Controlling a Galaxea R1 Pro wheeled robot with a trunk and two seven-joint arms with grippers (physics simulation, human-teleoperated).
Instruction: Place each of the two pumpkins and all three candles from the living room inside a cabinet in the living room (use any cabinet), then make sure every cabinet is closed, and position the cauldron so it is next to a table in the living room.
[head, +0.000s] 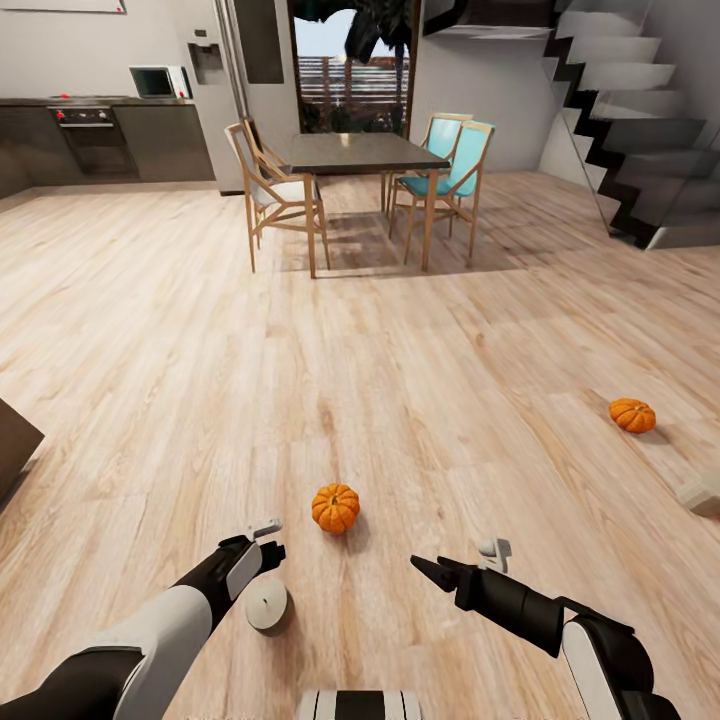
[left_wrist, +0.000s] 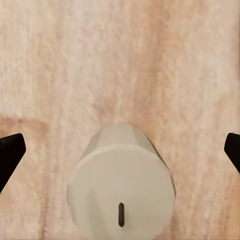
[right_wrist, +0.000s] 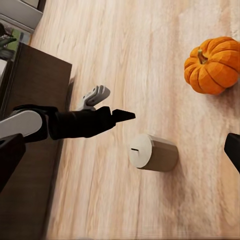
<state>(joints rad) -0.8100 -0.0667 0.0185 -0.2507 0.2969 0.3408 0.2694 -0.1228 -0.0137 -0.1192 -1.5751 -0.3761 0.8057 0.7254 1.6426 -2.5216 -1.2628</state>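
Beige candle (left_wrist: 121, 192) stands upright on the wood floor (head: 400, 360) directly below my left gripper (head: 262, 548), centred between its wide-open, empty fingers. My right gripper (head: 425, 568) sits farther off; I cannot tell its opening.

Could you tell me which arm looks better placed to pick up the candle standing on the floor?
Left, most likely. The left gripper hangs directly above the candle, jaws open and straddling it in the left wrist view. The right gripper sits off to one side.
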